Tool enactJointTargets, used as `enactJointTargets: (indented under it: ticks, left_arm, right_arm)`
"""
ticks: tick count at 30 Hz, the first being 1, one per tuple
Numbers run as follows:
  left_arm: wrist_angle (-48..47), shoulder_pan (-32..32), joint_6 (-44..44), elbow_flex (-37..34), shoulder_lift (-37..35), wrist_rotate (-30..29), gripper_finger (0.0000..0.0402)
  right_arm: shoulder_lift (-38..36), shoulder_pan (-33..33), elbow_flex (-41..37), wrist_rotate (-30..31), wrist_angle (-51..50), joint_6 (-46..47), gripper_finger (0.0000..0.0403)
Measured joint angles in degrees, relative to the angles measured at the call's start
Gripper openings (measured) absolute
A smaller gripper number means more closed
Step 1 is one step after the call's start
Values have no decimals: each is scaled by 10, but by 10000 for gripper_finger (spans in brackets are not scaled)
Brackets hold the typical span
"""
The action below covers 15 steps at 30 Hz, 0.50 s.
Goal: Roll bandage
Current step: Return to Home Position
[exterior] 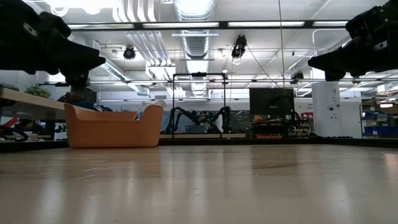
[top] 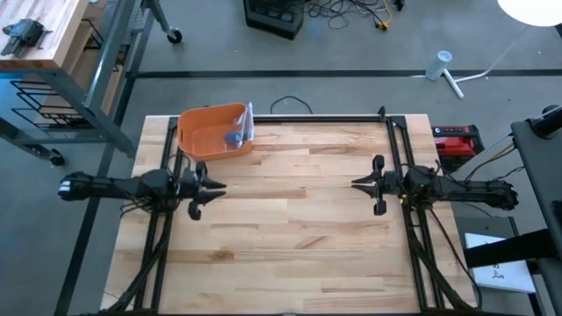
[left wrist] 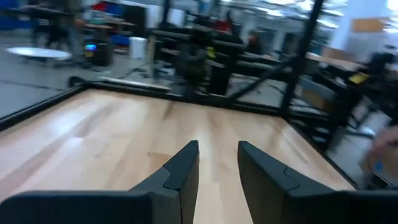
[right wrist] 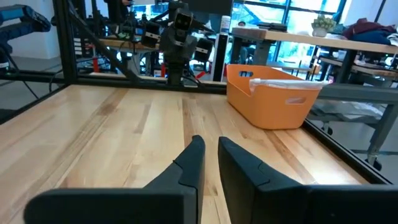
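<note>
At the far left corner of the pale wooden table (top: 290, 233) stood the orange plastic bin (top: 189, 132). The transparent zip bag (top: 245, 121) leaned inside it against the wall nearer the table's middle, its top edge poking above the rim. A small roll of blue bandage (top: 234, 138) showed through the bag, low in the bin. That placement looked like a finished delivery: the bandage was rolled, bagged and parked out of the working area, so nothing was left lying on the boards.

The left gripper (top: 215, 188) hung above the table's left side, just in front of the bin but apart from it, and pointed toward the centre. Its fingers (left wrist: 183, 168) stood a narrow gap apart with only bare wood between them. The right gripper (top: 358, 183) mirrored it on the right side, well apart from the bin, and faced the left one across the open middle. Its fingers (right wrist: 189, 162) were closer together, a slim gap between them and nothing gripped.

In the low view both arms sat high, clear of the tabletop. I judged this level, symmetrical, empty-handed pose to be a resting stance rather than a reach. Neither gripper was aimed at the bin, and both were drawn toward their own edges, which kept the table's middle unobstructed.
</note>
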Motion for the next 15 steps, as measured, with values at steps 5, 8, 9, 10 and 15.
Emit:
enactJointTargets:
  ticks: [5, 8, 9, 10, 15]
  left_arm:
    - [-8, 0, 7, 0, 5, 36, 114]
    - [-9, 0, 5, 1, 16, 36, 121]
    - [-9, 1, 5, 2, 20, 36, 123]
    - [-8, 1, 5, 3, 23, 36, 125]
    - [-8, 1, 5, 3, 38, 36, 134]
  right_arm:
    - [0, 0, 0, 0, 0, 0, 50]
    - [0, 0, 0, 0, 0, 0, 57]
    - [0, 0, 0, 0, 0, 0, 59]
    - [0, 0, 0, 0, 0, 0, 61]
    - [0, 0, 0, 0, 0, 0, 70]
